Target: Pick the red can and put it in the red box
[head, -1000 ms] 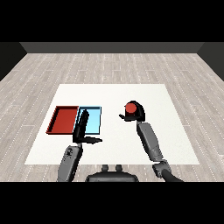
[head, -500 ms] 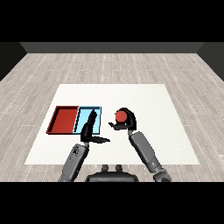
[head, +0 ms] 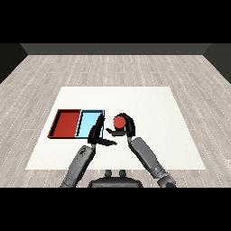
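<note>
Forearms of smooth grey casing enter from the lower corners of the head view and converge near the middle of the white worktop (head: 149,101).

Right hand (head: 127,127): black, its fingers and thumb curled round the red can (head: 119,122), which it grasps. The can is a short cylinder with a round red top; it sits inside the hand just to the right of the light blue tray (head: 91,123). Whether it is lifted off the worktop or rests on it cannot be told from this view.

Left hand (head: 97,133): black, holding nothing, with fingers extended upward over the near right corner of the light blue tray and the thumb spread out to the right, toward the can.

Trays: two shallow rectangular trays lie side by side and touching. The light blue tray has a pale, glossy floor and a thin rim. The red tray (head: 59,124), to its left, has a flat dull-red floor and a darker raised rim; nothing lies in it.

Task progress: the pick appears done, since the can is enclosed in the right hand. The placing is not yet done. The can probably must cross the light blue tray to reach the red tray, and the left hand stands between them.

Surroundings: the worktop is matt and rectangular; beyond it lies a floor (head: 113,67) of pale grey wood-grain planks, bounded by a dark wall (head: 113,49).
</note>
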You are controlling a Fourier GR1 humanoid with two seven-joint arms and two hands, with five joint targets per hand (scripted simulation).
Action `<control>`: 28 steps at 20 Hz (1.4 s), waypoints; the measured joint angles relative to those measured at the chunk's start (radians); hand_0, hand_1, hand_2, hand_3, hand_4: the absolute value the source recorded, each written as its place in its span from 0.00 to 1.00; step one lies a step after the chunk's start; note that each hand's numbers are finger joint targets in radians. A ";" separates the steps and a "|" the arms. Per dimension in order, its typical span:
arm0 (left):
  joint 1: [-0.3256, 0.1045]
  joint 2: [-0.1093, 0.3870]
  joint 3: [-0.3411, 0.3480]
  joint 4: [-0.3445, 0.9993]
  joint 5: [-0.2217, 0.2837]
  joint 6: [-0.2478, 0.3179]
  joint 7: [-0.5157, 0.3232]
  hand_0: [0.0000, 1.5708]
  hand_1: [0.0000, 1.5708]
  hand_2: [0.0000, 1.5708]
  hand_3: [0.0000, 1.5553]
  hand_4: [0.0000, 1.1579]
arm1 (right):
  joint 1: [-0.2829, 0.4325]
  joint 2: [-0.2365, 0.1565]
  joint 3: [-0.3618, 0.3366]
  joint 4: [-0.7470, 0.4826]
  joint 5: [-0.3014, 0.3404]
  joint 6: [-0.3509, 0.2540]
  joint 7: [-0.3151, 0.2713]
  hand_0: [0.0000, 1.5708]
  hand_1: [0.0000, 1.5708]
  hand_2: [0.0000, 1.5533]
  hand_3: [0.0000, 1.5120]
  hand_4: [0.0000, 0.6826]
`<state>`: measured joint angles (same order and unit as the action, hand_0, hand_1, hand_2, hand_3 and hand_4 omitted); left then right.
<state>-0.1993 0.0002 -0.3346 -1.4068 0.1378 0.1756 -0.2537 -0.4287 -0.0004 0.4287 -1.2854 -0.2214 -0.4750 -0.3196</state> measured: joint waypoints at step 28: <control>-0.145 0.011 -0.154 0.230 0.190 0.098 -0.120 0.00 0.00 0.00 0.00 0.05 | -0.057 -0.005 0.169 -0.015 -0.102 -0.115 -0.007 0.94 0.94 0.94 0.91 0.93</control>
<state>-0.3440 0.0111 -0.4886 -1.1764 0.3283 0.2733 -0.3742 -0.4857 -0.0056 0.5975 -1.3008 -0.3233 -0.5896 -0.3264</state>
